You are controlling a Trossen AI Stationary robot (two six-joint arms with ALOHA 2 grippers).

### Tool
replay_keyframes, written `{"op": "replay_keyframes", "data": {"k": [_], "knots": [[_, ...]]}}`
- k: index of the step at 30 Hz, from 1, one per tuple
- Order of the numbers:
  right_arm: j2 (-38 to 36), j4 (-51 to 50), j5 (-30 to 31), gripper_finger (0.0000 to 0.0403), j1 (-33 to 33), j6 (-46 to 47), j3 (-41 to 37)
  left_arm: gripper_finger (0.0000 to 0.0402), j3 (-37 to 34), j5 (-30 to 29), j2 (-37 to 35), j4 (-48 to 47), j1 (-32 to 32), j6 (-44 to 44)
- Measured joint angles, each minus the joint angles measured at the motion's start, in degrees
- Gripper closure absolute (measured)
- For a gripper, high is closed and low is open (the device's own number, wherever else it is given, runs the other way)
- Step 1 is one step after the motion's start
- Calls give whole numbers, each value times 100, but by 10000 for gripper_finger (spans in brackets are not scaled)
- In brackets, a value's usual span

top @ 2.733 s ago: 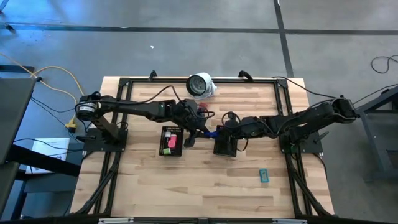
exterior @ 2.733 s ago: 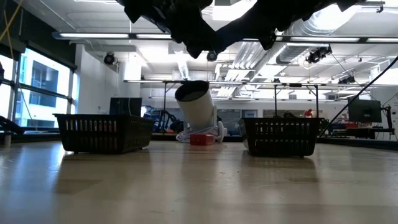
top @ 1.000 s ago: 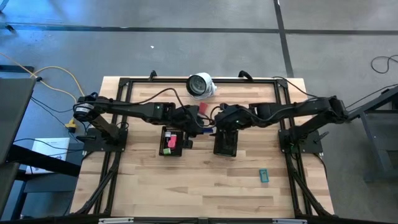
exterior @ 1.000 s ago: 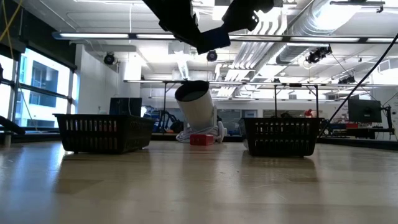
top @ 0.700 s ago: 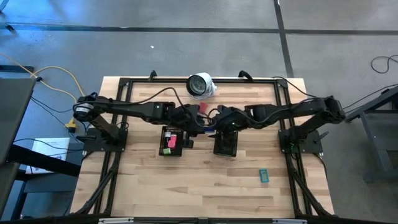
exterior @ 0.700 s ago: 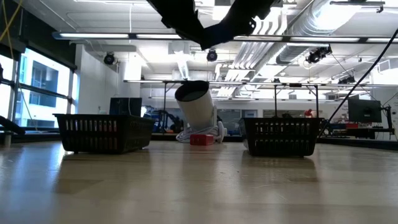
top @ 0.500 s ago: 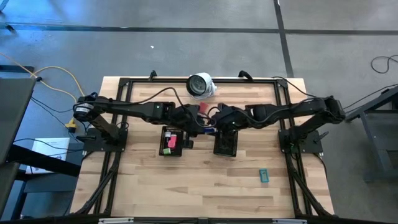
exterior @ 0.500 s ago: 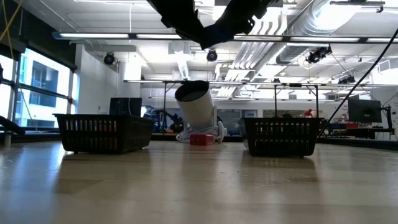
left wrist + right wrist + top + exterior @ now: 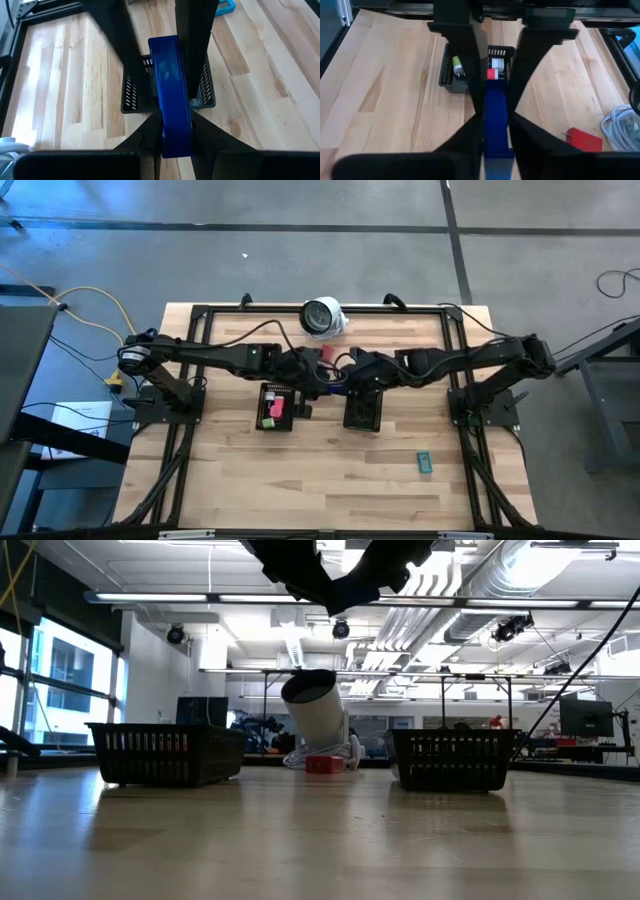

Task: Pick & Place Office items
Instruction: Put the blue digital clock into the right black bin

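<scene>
A long blue office item [image 9: 337, 388] hangs in the air between the two black mesh trays. My left gripper [image 9: 322, 383] comes from the table's left and is shut on one end of it [image 9: 176, 125]. My right gripper [image 9: 348, 380] comes from the right and is shut on the other end [image 9: 495, 122]. The left tray [image 9: 263, 393] holds a pink piece [image 9: 272, 410] and a green piece [image 9: 266, 423]. A teal piece [image 9: 424, 462] lies on the wood at the near right. A red piece [image 9: 324, 354] lies by the white round object. My left gripper pinches the blue item's end nearest it [image 9: 176, 145] between its two fingers. It comes slanting down from the table's left, fingers along the item. The item is lifted clear. My right gripper pinches the opposite end [image 9: 496, 137] between its two fingers, slanting down from the table's right, also along the item.
The right tray [image 9: 362, 412] stands under my right gripper. A white round object with a dark face [image 9: 322, 316] and its cable sit at the far edge. A black frame [image 9: 200, 310] runs along the table's sides. Bare wood lies toward the near edge.
My right gripper has edged a little toward my left gripper, and in the low view the two dark shapes now meet. The blue item stays lifted in the same place.
</scene>
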Motion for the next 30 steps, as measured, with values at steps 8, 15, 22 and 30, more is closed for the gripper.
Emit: {"op": "replay_keyframes", "data": {"k": [8,15,22,30], "knots": [[0,-7,-64,359,0,-2,0,345,2,18,0,-2,-2,22],[-4,-91,-14,359,-2,26,0,316,4,29,-37,16,-5,113],[-7,-155,72,359,0,-2,0,279,11,44,-248,11,-7,49],[-130,-519,574,359,-6,-79,-4,276,15,74,-680,-537,-15,11]]}}
